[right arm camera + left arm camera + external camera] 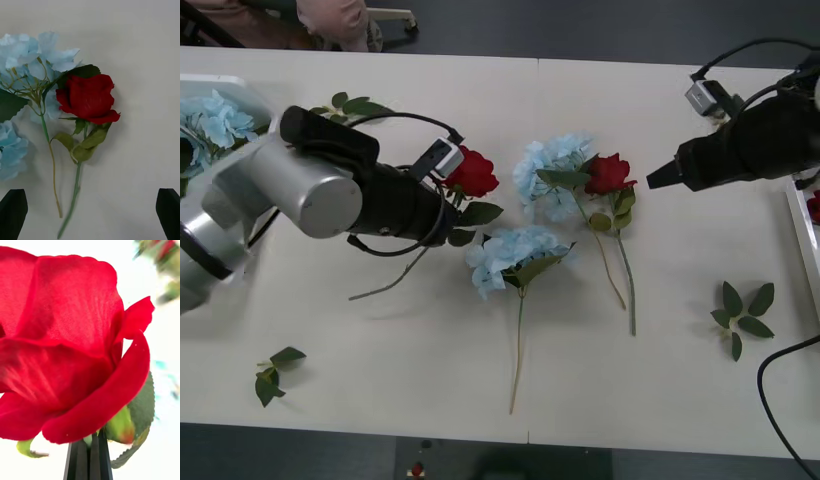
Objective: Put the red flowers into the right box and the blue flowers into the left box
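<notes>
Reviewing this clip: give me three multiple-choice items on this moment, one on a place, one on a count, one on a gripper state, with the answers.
1. Where is the left box in the front view?
A. at the table's far left corner
B. at the near edge, in the middle
C. between the two arms

2. How many blue flowers lie on the open table between the arms?
A. none
B. two
C. four

3. What is the left gripper doing?
A. hanging open above a leaf sprig
B. shut on a blue flower
C. shut on a red rose just below the head

Answers:
1 A: the bin sits at the far left corner with blue petals inside.
2 B: two blue clusters lie mid-table beside the second red rose.
3 C: the left wrist view shows the black fingers closed together under the red head.
</notes>
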